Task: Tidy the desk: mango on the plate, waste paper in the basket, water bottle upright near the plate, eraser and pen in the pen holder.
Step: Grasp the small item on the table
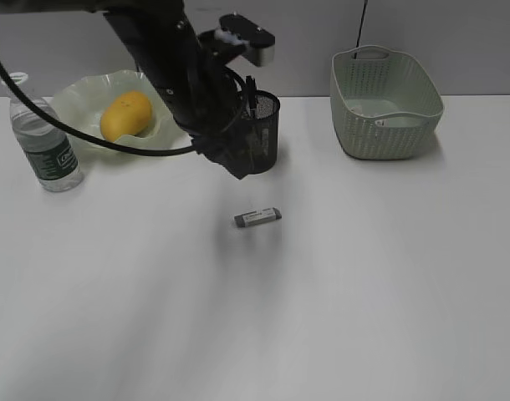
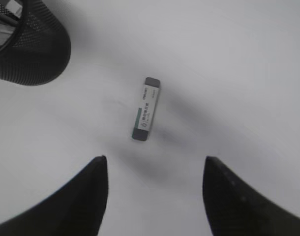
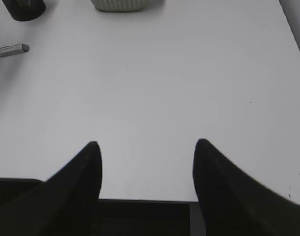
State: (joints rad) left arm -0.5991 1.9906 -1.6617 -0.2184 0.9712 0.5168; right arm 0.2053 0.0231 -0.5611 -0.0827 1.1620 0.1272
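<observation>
The eraser (image 1: 257,217) (image 2: 146,108), grey-ended in a white sleeve, lies flat on the desk (image 1: 322,317) in front of the black mesh pen holder (image 1: 265,129) (image 2: 27,44). A dark pen (image 1: 251,90) pokes above the holder's rim. My left gripper (image 2: 155,164) hovers open just short of the eraser, with nothing between its fingers. The mango (image 1: 125,115) rests on the wavy plate (image 1: 84,90). The water bottle (image 1: 44,138) stands upright left of the plate. A small whitish wad, the waste paper (image 1: 387,122), shows inside the basket (image 1: 385,104). My right gripper (image 3: 145,143) is open and empty.
The left arm (image 1: 184,75) reaches down from the upper left, across the plate's right side and the holder's left side. In the right wrist view, the eraser (image 3: 11,49), holder (image 3: 23,7) and basket (image 3: 123,5) lie far off, and the desk's near edge runs under the fingers.
</observation>
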